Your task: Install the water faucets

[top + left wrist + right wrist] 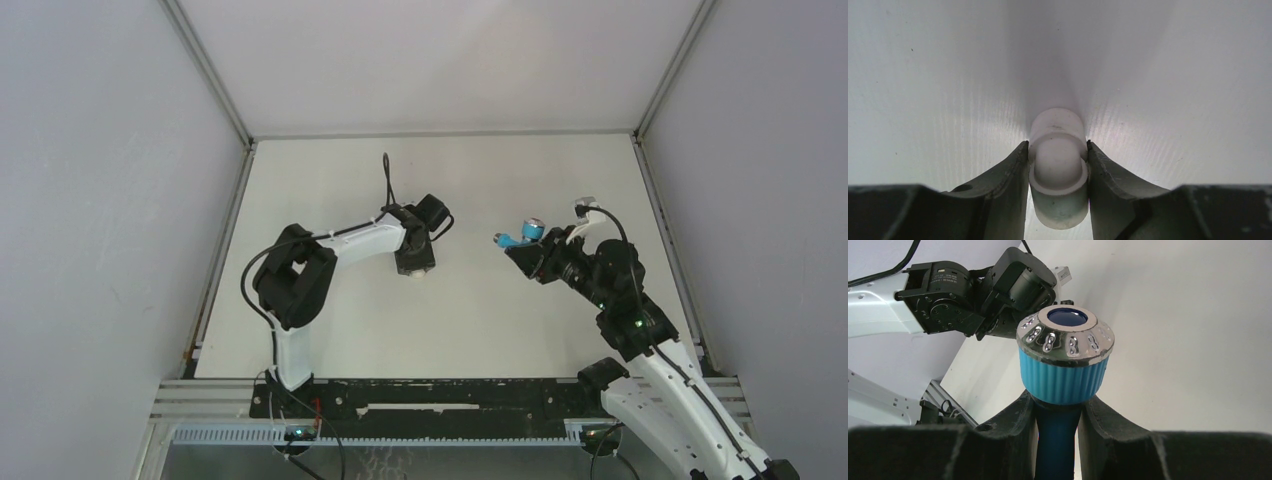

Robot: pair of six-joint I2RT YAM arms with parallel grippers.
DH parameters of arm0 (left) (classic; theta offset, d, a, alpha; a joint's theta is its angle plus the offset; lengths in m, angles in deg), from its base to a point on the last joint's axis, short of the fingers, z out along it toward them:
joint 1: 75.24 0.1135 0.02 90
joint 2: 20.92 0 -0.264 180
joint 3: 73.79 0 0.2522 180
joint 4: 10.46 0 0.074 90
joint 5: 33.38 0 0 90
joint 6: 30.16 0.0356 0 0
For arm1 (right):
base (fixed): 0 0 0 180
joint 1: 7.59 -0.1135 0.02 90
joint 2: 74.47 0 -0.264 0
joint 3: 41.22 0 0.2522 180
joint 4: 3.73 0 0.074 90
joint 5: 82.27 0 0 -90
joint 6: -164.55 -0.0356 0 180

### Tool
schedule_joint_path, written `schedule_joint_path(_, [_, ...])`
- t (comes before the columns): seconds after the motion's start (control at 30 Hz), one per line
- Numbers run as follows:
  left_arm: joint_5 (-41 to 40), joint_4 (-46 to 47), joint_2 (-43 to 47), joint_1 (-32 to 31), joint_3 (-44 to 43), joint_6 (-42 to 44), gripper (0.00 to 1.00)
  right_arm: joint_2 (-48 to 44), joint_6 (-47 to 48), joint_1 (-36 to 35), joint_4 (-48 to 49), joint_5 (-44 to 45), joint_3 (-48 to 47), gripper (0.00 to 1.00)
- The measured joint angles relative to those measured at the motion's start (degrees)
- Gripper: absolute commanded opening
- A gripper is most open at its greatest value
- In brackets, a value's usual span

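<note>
Both parts gripped, not yet joined.
Left fingers (1003, 185) pinching fitting (1058, 170), right fingers (1008, 435) pinching faucet (1063, 365), well apart; mating to come.

No wording is coming through clearly in any view. In the right wrist view, the left arm's black joint housing (945, 280) is carrying a short line of pale print, too blurred to read. A white tag (1063, 274) nearby is showing nothing legible. The blue faucet (1063, 377) is wearing a chrome ring (1065, 342) with embossed shapes, possibly figure-eights.
</note>
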Motion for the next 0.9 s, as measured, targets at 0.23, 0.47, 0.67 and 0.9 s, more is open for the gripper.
schedule_joint_path(0.23, [3.1, 1.3, 1.2, 0.7, 0.7, 2.1, 0.0, 0.1, 0.8, 0.0, 2.2, -2.0, 1.2, 0.0])
schedule_joint_path(0.47, [25.2, 7.2, 17.8, 6.8, 3.8, 14.9, 0.0, -3.6, 6.9, -1.6, 10.2, -6.1, 10.1, 0.0])
schedule_joint_path(0.67, [46.2, 9.0, 36.5, 15.1, 2.7, 21.8, 0.0, -3.5, 12.1, -3.0, 15.9, -11.3, 9.7, 0.0])
schedule_joint_path(0.9, [70.1, 9.3, 37.6, 19.3, 2.6, 16.3, 0.0, -3.1, 27.1, -17.9, 22.8, -8.3, 8.5, 0.0])
